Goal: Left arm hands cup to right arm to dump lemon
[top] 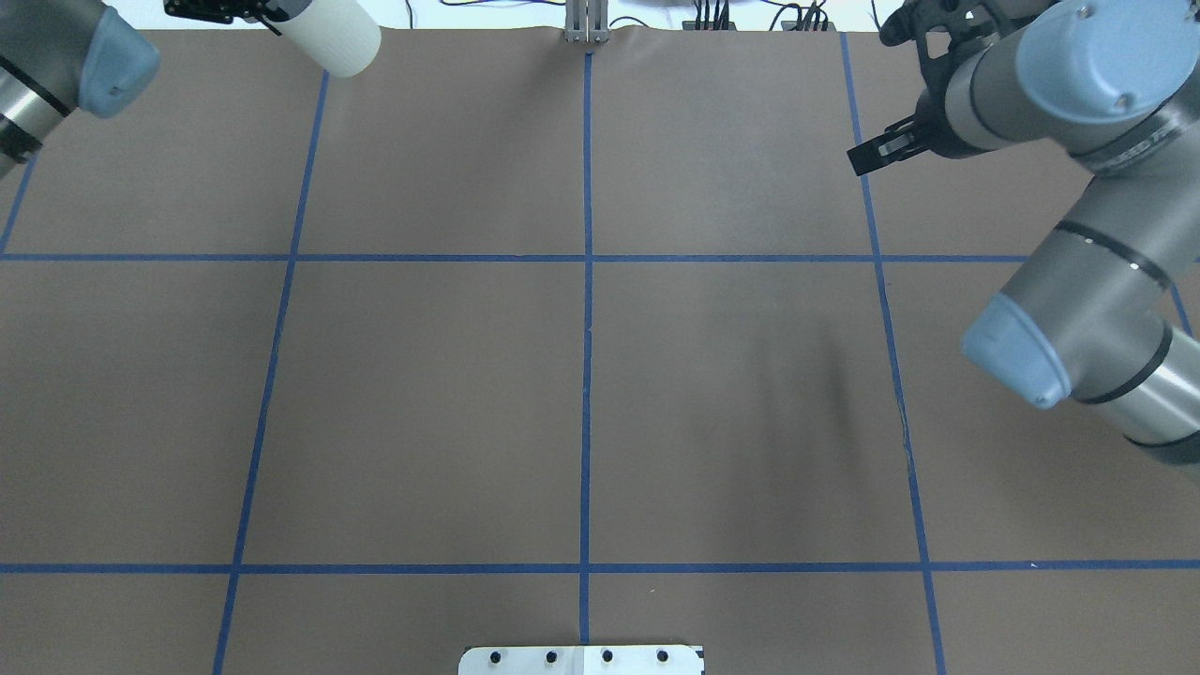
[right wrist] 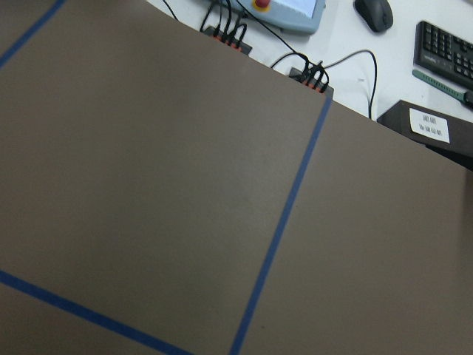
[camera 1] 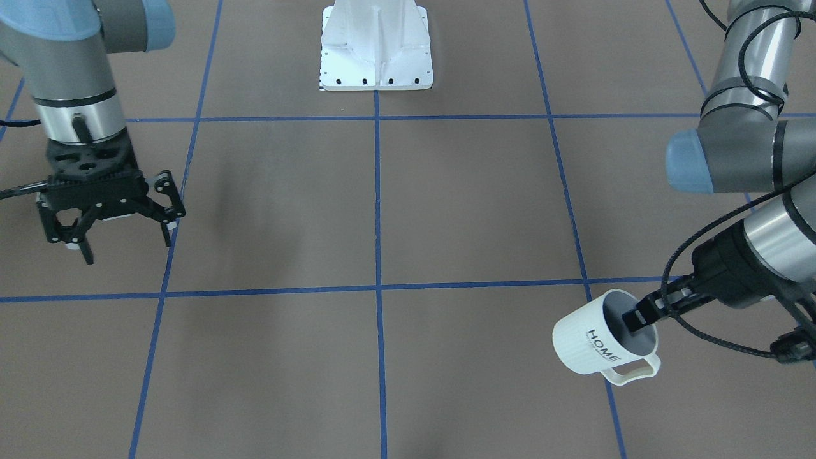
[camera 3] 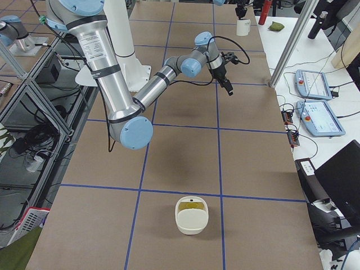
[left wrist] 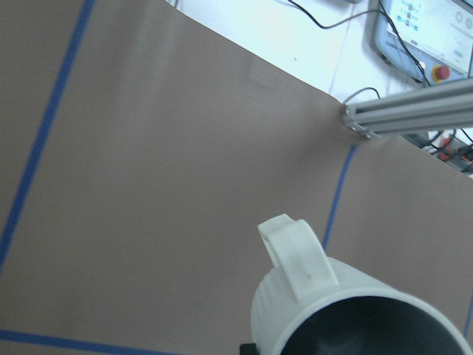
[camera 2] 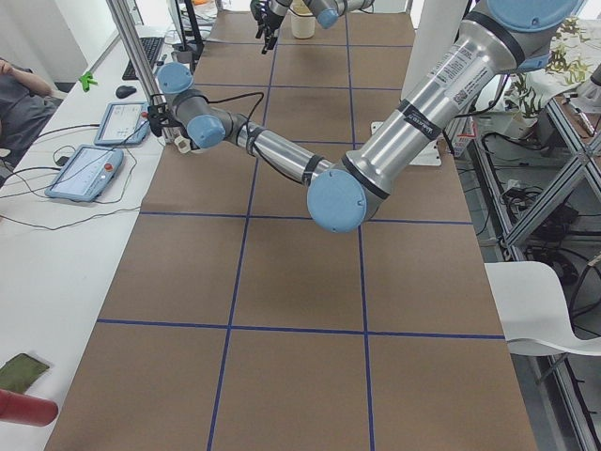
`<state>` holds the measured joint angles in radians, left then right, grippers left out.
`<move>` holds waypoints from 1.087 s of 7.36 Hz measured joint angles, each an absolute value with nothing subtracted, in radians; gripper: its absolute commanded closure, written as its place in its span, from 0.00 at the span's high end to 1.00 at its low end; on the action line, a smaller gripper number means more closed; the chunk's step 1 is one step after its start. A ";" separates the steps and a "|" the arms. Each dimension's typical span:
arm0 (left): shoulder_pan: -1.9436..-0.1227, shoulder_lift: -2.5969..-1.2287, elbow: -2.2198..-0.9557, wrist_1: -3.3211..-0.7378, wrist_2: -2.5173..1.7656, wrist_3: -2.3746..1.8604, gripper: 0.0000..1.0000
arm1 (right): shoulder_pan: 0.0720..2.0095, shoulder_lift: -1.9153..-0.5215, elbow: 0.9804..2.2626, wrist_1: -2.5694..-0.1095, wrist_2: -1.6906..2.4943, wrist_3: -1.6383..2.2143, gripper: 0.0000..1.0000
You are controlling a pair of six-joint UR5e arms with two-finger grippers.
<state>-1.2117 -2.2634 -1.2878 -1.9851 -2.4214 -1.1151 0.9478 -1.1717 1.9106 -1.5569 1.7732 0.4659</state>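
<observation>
The white cup point(camera 1: 596, 344) with black "HOME" lettering hangs tilted on its side above the table, handle low. My left gripper point(camera 1: 639, 317) is shut on its rim, one finger inside the grey interior. Overhead, the cup point(top: 333, 37) sits at the far left edge. The left wrist view shows its handle and dark mouth point(left wrist: 332, 310). No lemon shows inside the cup. My right gripper point(camera 1: 127, 248) hangs open and empty across the table, far from the cup, one of its fingers point(top: 879, 152) visible overhead.
A white mount plate point(camera 1: 376, 44) sits at the robot's base. At the table's right end stands a white container point(camera 3: 191, 216) with something yellow-green inside. Control tablets point(camera 2: 84, 174) and cables lie on the side bench. An aluminium post point(left wrist: 414, 111) stands at the far edge.
</observation>
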 measured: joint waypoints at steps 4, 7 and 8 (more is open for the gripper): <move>-1.228 -2.071 -1.570 -1.436 -2.214 -0.568 0.00 | 1.194 -1.174 1.811 -1.785 2.068 0.135 1.00; -1.221 -1.882 -1.686 -1.375 -2.204 -0.468 0.00 | 1.265 -1.259 1.834 -1.850 2.173 0.078 1.00; -1.220 -1.822 -1.696 -1.427 -2.226 -0.469 0.00 | 1.288 -1.291 1.844 -1.851 2.197 0.075 1.00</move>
